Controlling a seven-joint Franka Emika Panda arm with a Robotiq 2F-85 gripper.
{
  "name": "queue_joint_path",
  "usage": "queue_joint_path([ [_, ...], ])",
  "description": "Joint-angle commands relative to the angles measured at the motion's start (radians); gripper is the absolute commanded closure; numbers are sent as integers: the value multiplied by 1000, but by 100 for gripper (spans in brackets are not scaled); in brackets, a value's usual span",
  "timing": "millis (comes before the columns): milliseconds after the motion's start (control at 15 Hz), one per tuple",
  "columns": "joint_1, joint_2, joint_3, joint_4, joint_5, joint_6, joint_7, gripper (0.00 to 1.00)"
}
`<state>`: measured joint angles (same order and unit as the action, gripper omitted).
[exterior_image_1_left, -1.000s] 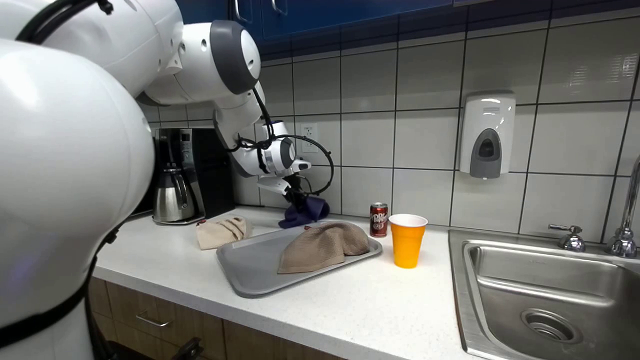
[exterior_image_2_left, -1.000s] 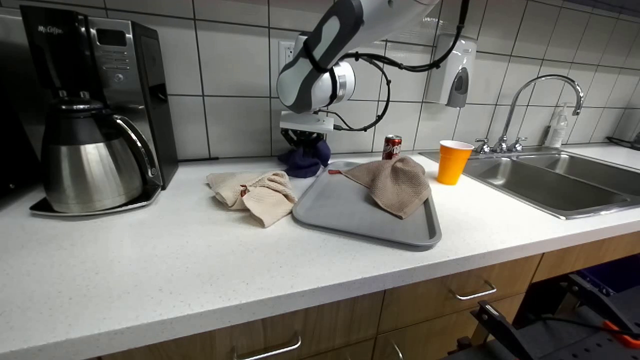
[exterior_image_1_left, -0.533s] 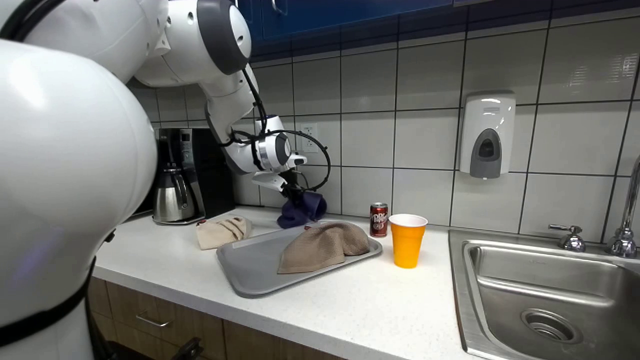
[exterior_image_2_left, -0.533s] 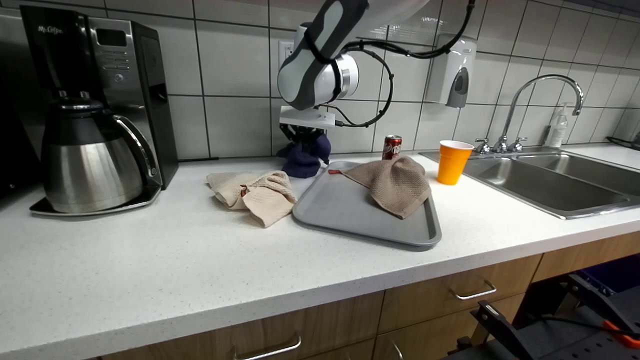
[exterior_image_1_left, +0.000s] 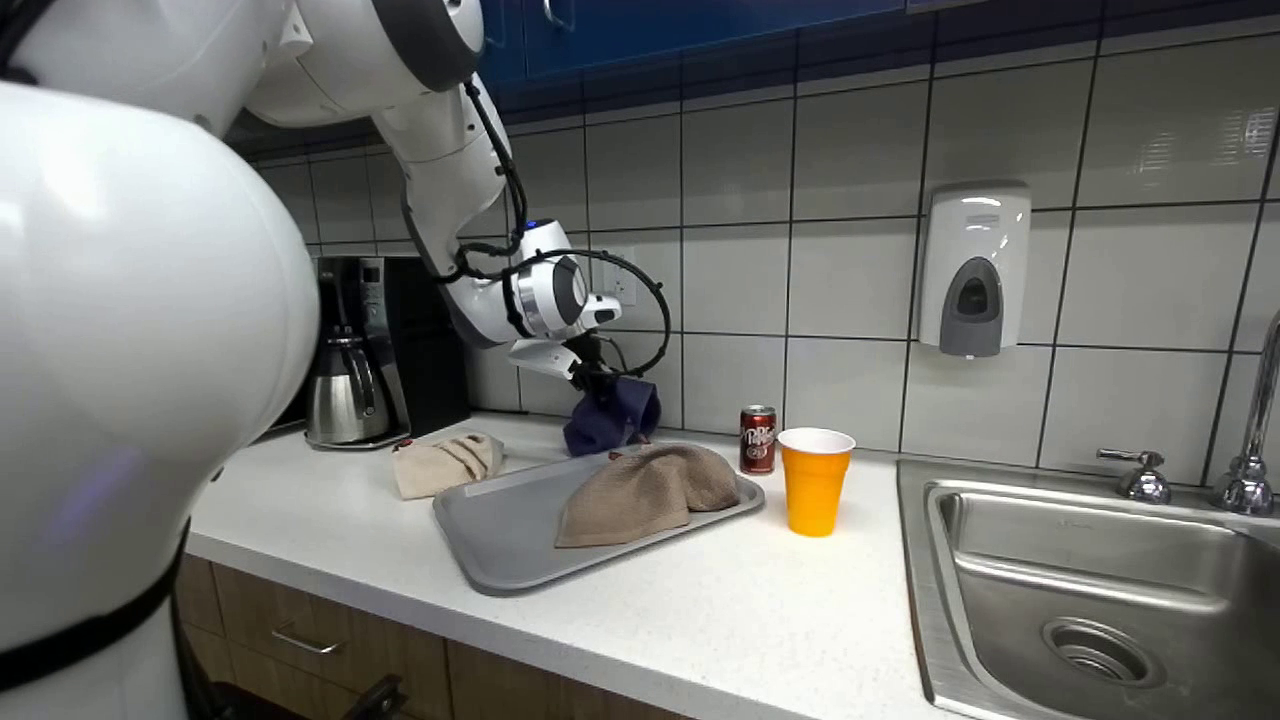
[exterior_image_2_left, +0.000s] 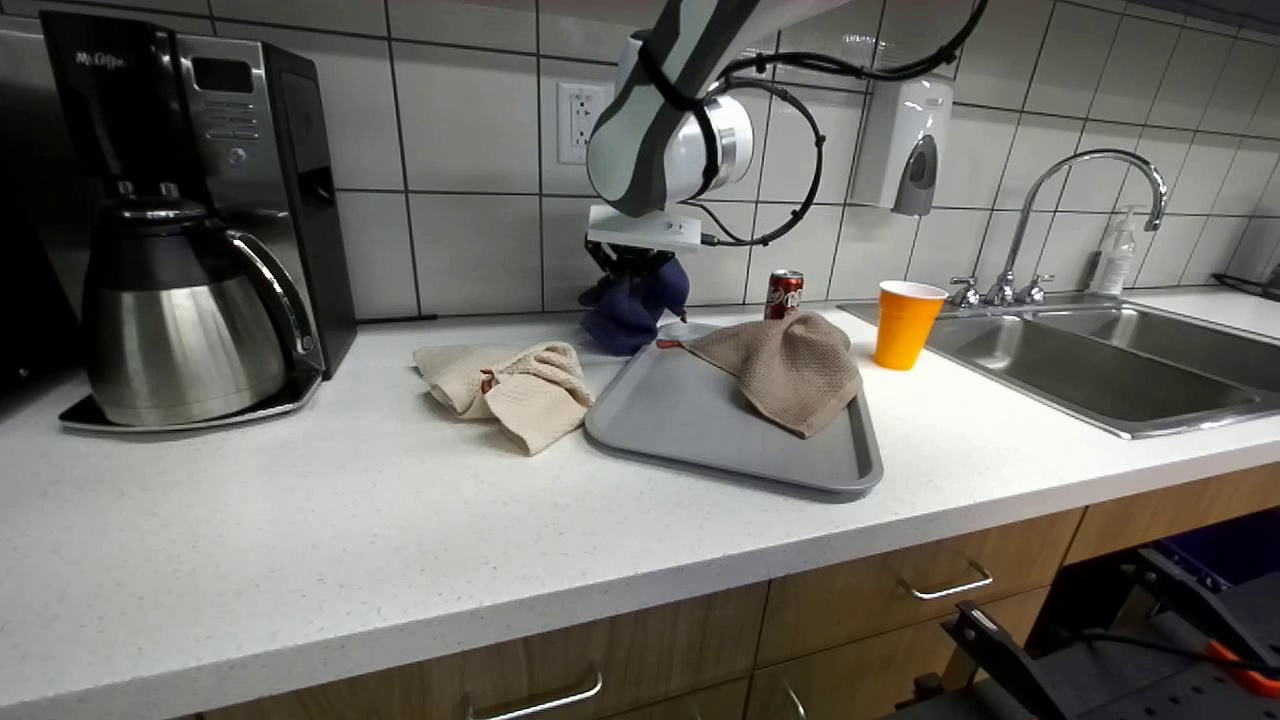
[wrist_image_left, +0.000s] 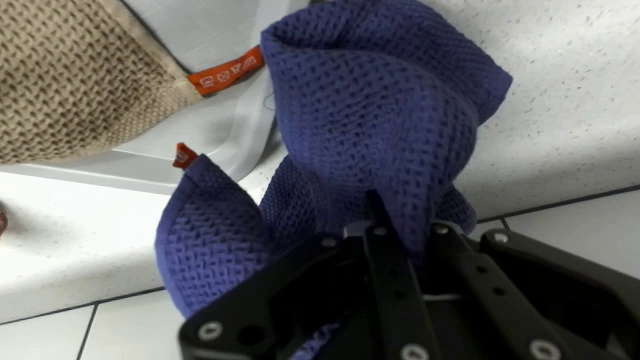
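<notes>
In the wrist view the gripper (wrist_image_left: 404, 232) is closed on a purple cloth (wrist_image_left: 370, 110), whose folds spread to either side; it hides part of the rim of the gray tray (wrist_image_left: 205, 25), where a brown cloth (wrist_image_left: 65, 75) with a red tag (wrist_image_left: 225, 72) lies. In an exterior view the purple cloth droops below the gripper behind the tray, near the tiled wall (exterior_image_1_left: 735, 280); a soda can (exterior_image_1_left: 757, 440) and an orange cup (exterior_image_1_left: 815, 485) stand near the tray. In an exterior view a beige cloth (exterior_image_2_left: 515, 385) lies crumpled just beside the tray; whether the purple cloth touches the counter (exterior_image_2_left: 350, 520) cannot be told
</notes>
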<state>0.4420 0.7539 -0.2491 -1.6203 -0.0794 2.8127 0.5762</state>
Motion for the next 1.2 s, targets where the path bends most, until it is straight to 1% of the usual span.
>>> queue_joint_path([
  [0,47,-113,-55,-160,-35,72,36,98],
  [267,105,-177,-116,-262,-45,131,53,98],
  [467,170,-220,-178,-336,-64,167,77,98],
  [800,312,-279,-309,-456,-96,208,136,98],
  [1133,483,-314,-469,-557,-97,244,179,98],
])
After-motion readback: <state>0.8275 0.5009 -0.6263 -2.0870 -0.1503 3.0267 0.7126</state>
